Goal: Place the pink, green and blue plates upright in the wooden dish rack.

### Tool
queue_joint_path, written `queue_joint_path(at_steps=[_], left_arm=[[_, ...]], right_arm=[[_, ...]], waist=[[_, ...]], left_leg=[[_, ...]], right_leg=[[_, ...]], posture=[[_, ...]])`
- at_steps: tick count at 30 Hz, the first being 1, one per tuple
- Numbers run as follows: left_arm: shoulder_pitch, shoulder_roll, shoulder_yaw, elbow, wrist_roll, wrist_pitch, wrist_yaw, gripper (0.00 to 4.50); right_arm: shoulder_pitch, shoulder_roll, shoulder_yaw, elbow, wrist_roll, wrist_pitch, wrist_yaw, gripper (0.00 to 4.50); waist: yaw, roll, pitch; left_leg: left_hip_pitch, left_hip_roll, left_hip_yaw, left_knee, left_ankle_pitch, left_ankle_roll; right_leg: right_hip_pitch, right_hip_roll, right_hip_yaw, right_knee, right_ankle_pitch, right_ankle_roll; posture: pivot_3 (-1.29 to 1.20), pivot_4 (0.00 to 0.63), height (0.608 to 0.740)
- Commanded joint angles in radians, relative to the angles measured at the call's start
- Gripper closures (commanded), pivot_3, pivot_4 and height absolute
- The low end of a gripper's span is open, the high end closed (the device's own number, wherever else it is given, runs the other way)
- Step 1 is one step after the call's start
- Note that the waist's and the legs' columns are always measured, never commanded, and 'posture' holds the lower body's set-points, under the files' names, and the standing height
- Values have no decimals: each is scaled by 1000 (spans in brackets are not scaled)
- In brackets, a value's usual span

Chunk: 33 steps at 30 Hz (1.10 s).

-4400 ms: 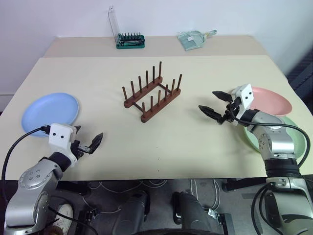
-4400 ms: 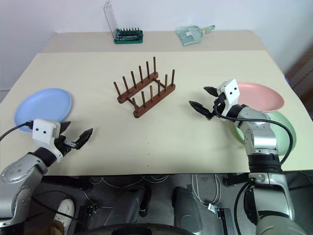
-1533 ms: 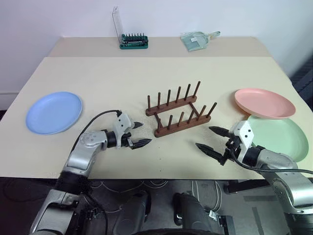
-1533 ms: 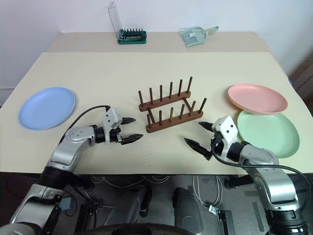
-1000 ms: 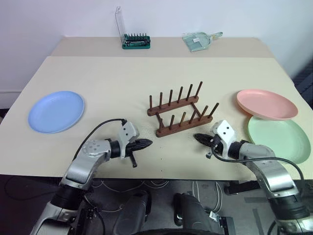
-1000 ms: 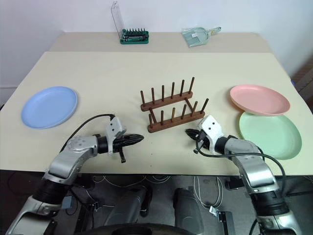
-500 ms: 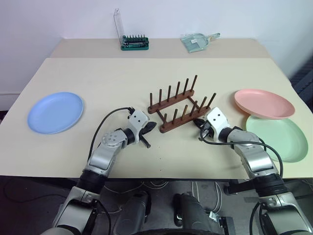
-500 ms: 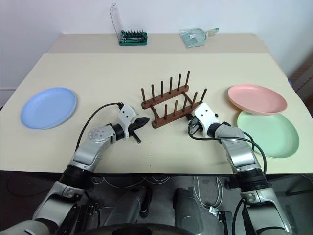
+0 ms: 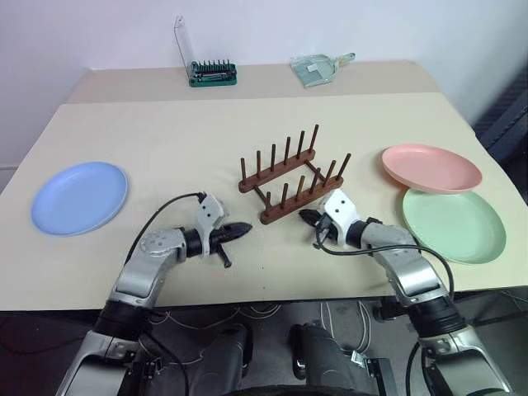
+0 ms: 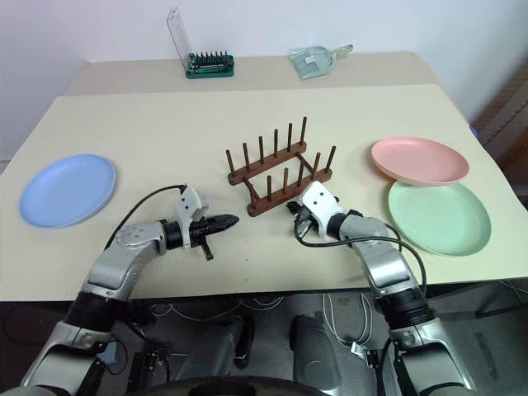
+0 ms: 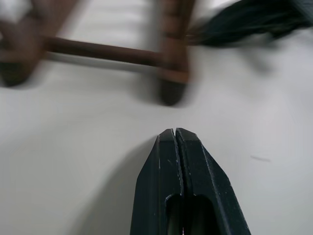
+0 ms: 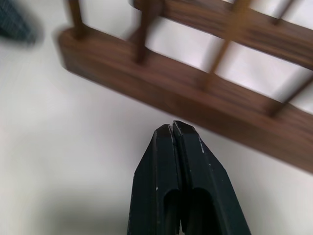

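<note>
Your left gripper and right gripper are both pinched closed, empty, flanking the wooden dish rack. Blue plate lies far left; green plate and pink plate lie right.

1. wooden dish rack: dark brown rails and pegs, except one lighter, yellowish brown peg on the near rail, with a faint wood grain on the rail nearest the right gripper's fingertips.
2. blue plate: plain light blue, no pattern.
3. pink plate: plain salmon pink.
4. green plate: plain pale mint green.
5. left gripper and right gripper: black fingers on white and silver wrist housings.
6. table: plain pale cream.
7. tool holder, far beyond both sets of fingertips: dark green base, clear lid.
8. dustpan near it: translucent pale green.
</note>
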Motion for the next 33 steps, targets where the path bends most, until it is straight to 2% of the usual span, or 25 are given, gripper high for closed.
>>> queue_joint_path(at_steps=[1, 5, 9, 13, 19, 33], left_arm=[[-11, -12, -27, -65, -19, 34, -9, 4500], [-30, -51, -84, -65, 1, 51, -5, 4500], [-93, -139, -129, 48, 82, 25, 91, 4500], [-142, -185, -115, 168, 161, -38, 208, 4500], [-164, -197, -71, 246, 186, -117, 292, 4500], [-228, -215, -2, 415, 241, -199, 475, 4500]], right_arm=[[-25, 6, 4, 1, -5, 0, 2, 4487], [-18, -11, -4, -15, 1, 5, 13, 4487], [3, -62, -36, -51, 11, 21, 25, 4487], [8, -92, -70, -46, 7, 28, 9, 4487], [-17, -115, -106, 32, -21, 14, -34, 4487], [-91, -89, -106, 199, -61, -63, -93, 4487]], waist=[[3, 0, 0], [4, 0, 0], [22, 0, 0], [23, 0, 0], [21, 0, 0], [20, 0, -1]], left_leg=[[0, 0, 0, 0, 0, 0], [0, -1, 0, -1, 0, 0], [-1, -1, 0, 1, 0, 0], [-1, -1, 0, 0, 0, 0], [0, -1, 0, 0, 0, 0], [6, 0, 0, 0, 0, 0]], right_leg=[[0, 0, 0, 0, 0, 0], [0, 0, 0, 0, 1, 2], [0, 0, 0, -1, 1, 3], [0, 0, 0, 0, 2, 3], [0, 0, 0, 0, 2, 4], [7, 1, 0, 0, 1, 5]], posture=[[0, 150, 735], [0, 150, 735], [0, 150, 735], [0, 150, 735], [0, 150, 735], [0, 150, 735]])
